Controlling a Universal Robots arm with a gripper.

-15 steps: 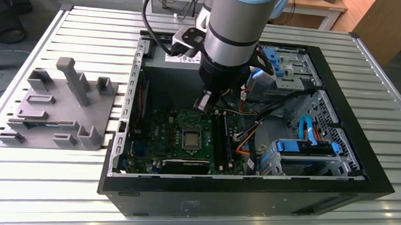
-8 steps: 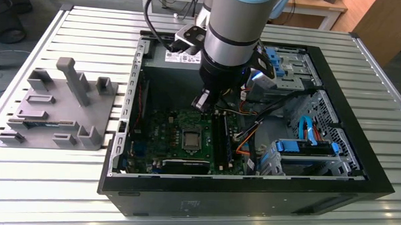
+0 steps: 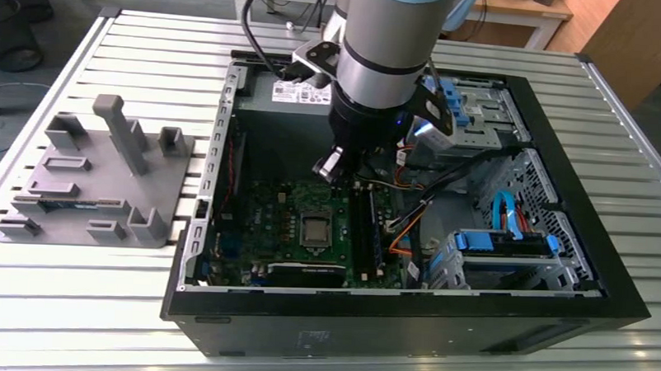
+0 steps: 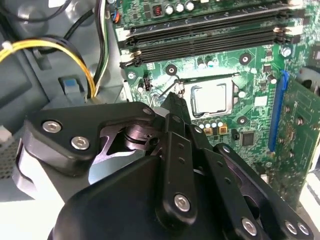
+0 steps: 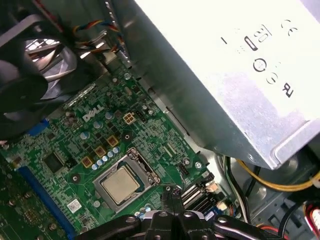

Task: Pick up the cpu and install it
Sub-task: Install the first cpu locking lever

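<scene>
Even overhead light, my exterior view is sharp; metal box (image 5: pixel 240 75) glares white in the first wrist view, my gripper (image 4: pixel 172 107) blurs close-up.

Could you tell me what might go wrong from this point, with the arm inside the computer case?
1. The cpu lies in its socket on the green board with the gripper well above the board, off to one side; a nudge could shift or scratch it.
2. The yellow cables run close beside the arm's wrist and might snag.
3. The memory slots sit near the socket, so sideways travel could strike them.
</scene>
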